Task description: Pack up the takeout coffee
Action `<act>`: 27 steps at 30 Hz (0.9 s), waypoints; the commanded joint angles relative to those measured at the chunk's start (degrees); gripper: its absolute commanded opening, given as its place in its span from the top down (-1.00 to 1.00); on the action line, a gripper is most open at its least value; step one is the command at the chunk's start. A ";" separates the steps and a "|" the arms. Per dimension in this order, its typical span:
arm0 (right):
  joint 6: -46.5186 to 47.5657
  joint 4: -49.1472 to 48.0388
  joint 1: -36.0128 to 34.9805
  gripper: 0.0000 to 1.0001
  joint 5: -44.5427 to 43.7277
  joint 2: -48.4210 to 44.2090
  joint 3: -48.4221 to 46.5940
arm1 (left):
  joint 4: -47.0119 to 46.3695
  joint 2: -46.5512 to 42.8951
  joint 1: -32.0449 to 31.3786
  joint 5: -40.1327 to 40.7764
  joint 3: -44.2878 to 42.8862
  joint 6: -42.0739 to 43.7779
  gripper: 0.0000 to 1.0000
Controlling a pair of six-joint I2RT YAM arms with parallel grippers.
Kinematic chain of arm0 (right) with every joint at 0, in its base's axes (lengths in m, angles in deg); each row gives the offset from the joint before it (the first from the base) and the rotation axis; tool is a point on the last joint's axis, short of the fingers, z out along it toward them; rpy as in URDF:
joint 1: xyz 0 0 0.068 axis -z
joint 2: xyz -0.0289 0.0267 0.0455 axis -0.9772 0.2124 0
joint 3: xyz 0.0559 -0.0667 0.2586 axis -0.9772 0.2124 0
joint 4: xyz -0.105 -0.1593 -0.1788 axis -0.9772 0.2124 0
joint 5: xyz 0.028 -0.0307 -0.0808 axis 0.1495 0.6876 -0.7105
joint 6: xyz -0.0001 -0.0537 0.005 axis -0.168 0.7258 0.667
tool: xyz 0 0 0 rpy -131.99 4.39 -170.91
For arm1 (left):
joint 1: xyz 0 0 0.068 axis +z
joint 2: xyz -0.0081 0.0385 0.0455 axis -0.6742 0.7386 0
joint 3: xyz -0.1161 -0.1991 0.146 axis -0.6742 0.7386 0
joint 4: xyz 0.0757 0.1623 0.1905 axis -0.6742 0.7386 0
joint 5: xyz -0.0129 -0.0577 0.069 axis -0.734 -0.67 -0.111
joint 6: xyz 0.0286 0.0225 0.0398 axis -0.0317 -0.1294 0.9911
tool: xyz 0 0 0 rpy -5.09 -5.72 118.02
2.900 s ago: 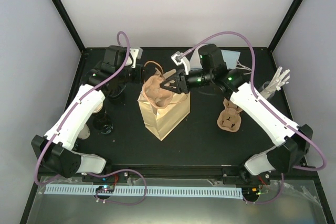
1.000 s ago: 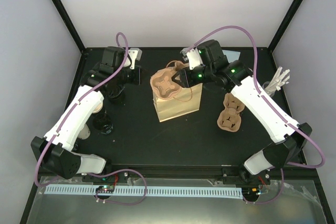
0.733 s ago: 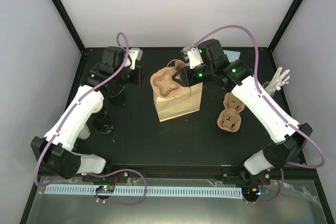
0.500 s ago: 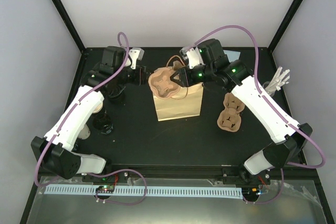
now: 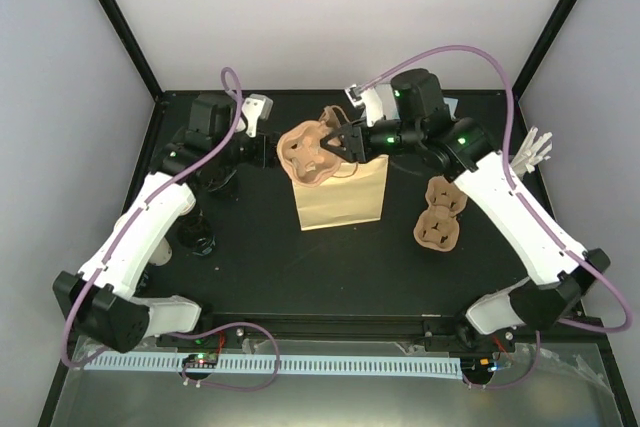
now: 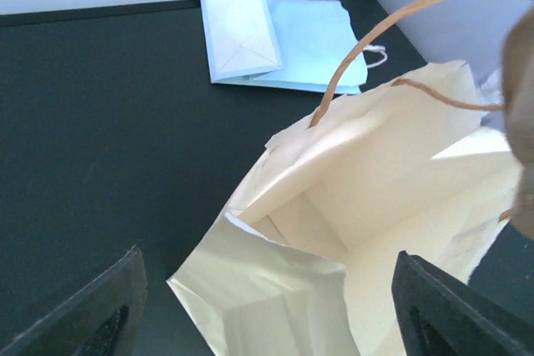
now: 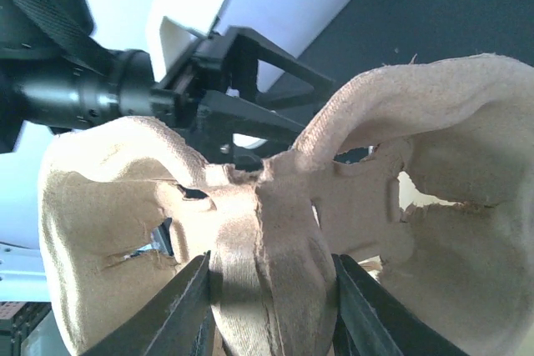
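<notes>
- Well to the left of the tan paper bag (image 5: 340, 199), on the worktop (image 5: 330, 277) beside the left arm's forearm, stands a small dark-topped thing that I take for the takeout coffee (image 5: 196, 236). The arm partly hides it, so I cannot be sure.
- The left hand (image 5: 265, 150) hovers just left of the bag's mouth. In the left wrist view its fingers (image 6: 108, 314) stand wide apart, with nothing clamped between them. That view looks down into the open bag, and the part of the inside that shows holds nothing.
- Over the left side of the bag's mouth hangs a brown pulp cup carrier (image 5: 308, 150), tilted and clear of the paper as far as the top view shows.
- The right hand (image 5: 345, 140) is just above the bag's top edge, reaching in from the right. Its fingers are clamped on a rib of the carrier, which the right wrist view shows plainly.
- To the right of the bag, apart from it, more pulp carriers (image 5: 440, 213) lie on the worktop.
- Progress, as I judge it: the bag is upright and open and the carrier is poised to go in, but the coffee is not yet packed. Left to do: lower the carrier, fetch the cup from the left, and set it upright inside the bag.
</notes>
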 commanded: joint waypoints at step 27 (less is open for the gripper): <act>-0.05 -4.15 0.58 0.21 -17.52 -22.83 6.07 | 1.50 12.77 0.34 -8.92 -16.17 25.11 -0.86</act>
